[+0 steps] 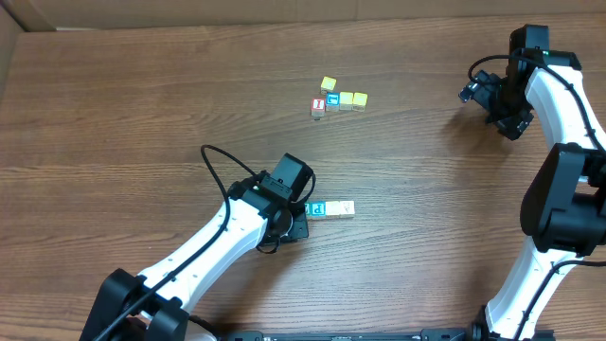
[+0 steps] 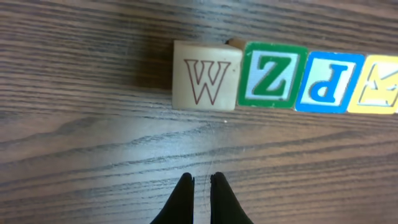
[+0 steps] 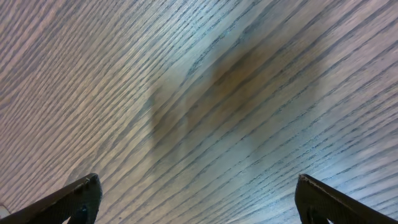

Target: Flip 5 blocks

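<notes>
Letter blocks lie in a row just ahead of my left gripper (image 2: 202, 180). It is shut with nothing between its tips, a short way in front of the row. In the left wrist view the row reads, from the left: a cream W block (image 2: 205, 76), a green Z block (image 2: 272, 74), a blue P block (image 2: 328, 82) and a yellow-framed block (image 2: 379, 85), cut off at the frame edge. Overhead, the row (image 1: 329, 208) pokes out to the right of the left gripper (image 1: 292, 220). My right gripper (image 1: 492, 106) hangs open at the far right over bare wood, and the open right gripper (image 3: 202, 205) holds nothing.
A second cluster of cubes sits at the back centre: a yellow cube (image 1: 328, 84), a blue-faced cube (image 1: 332, 98), two yellowish cubes (image 1: 352, 98) and a red-faced cube (image 1: 318, 107). The left arm's black cable (image 1: 222, 166) loops above the table.
</notes>
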Controlling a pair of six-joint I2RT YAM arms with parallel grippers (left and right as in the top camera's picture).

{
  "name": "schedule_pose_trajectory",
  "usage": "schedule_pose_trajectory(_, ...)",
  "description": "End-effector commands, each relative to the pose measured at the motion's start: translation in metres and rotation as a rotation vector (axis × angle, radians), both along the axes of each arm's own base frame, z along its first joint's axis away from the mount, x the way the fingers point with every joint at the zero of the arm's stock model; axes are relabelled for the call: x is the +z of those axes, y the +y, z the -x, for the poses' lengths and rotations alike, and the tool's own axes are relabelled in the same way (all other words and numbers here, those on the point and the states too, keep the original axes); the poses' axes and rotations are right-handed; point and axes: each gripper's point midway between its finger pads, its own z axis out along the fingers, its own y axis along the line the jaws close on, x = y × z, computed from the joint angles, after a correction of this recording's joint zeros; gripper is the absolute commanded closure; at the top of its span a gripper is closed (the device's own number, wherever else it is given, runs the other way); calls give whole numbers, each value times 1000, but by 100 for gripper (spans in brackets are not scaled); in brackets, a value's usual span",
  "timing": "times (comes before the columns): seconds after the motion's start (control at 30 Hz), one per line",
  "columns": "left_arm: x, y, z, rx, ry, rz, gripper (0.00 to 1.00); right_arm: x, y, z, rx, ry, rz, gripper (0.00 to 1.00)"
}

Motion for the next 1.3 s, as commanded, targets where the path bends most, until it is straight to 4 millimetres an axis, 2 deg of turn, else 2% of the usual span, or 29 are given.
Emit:
schedule_pose_trajectory(0.0, -3, 8, -5, 53, -30, -55, 96, 19, -1, -7, 4, -51, 10, 0)
schedule_pose_trajectory(0.17, -7, 8, -6, 57, -24, -57, 96, 19, -1, -7, 4, -51, 10, 0)
schedule_pose_trajectory(0.37, -23, 2, 1, 49, 47, -43, 96, 19, -1, -7, 4, -51, 10, 0)
schedule_pose_trajectory(1.0, -23, -1, -8, 36, 11, -36, 96, 19, -1, -7, 4, -50, 10, 0)
schedule_pose_trajectory(1.27, -32, 3, -8, 54, 43, -38, 96, 19, -1, -7, 4, -50, 10, 0)
